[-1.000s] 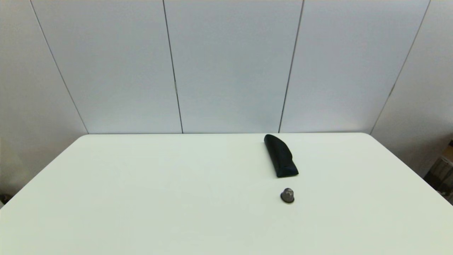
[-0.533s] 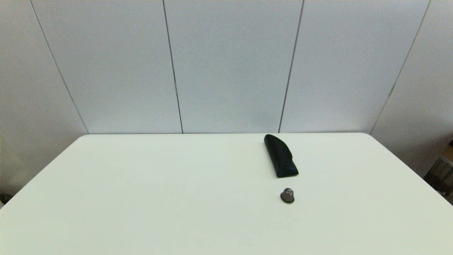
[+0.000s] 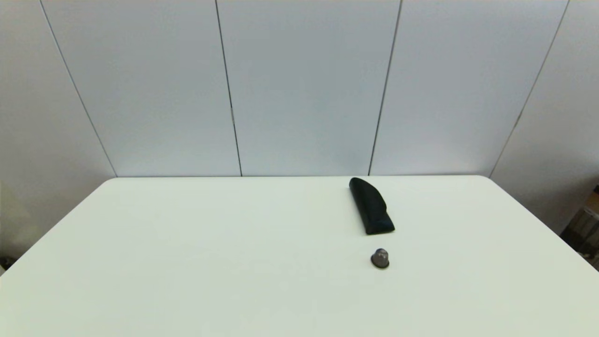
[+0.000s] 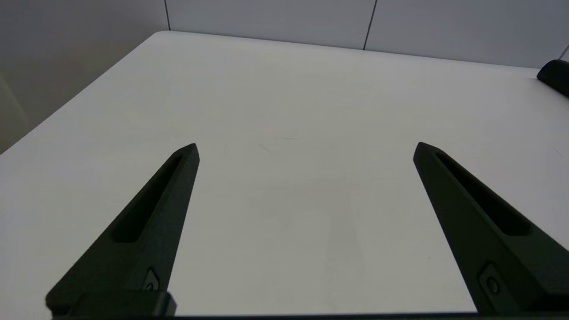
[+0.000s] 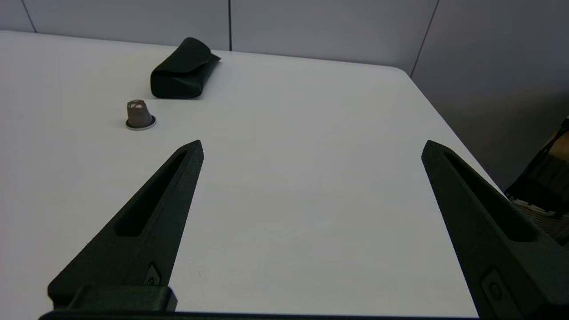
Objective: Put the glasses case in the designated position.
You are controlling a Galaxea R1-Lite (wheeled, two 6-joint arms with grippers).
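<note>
Meanwhile the long matte black leather-like glasses case (image 3: 371, 206) lies flat on the white table (image 3: 210, 262), toward the far edge at about one o'clock from the table's centre, its rounded end pointing away at twelve o'clock. Just nearer, at six o'clock from the case and apart from it, sits a small grey dome-shaped coffee capsule (image 3: 380, 258). Neither arm shows from the head camera. The left gripper (image 4: 306, 149) hovers over bare tabletop, jaws spread wide and holding nothing; the right gripper (image 5: 313, 146) likewise stands wide apart and empty, well short of the case (image 5: 181, 70) and capsule (image 5: 139, 114).
</note>
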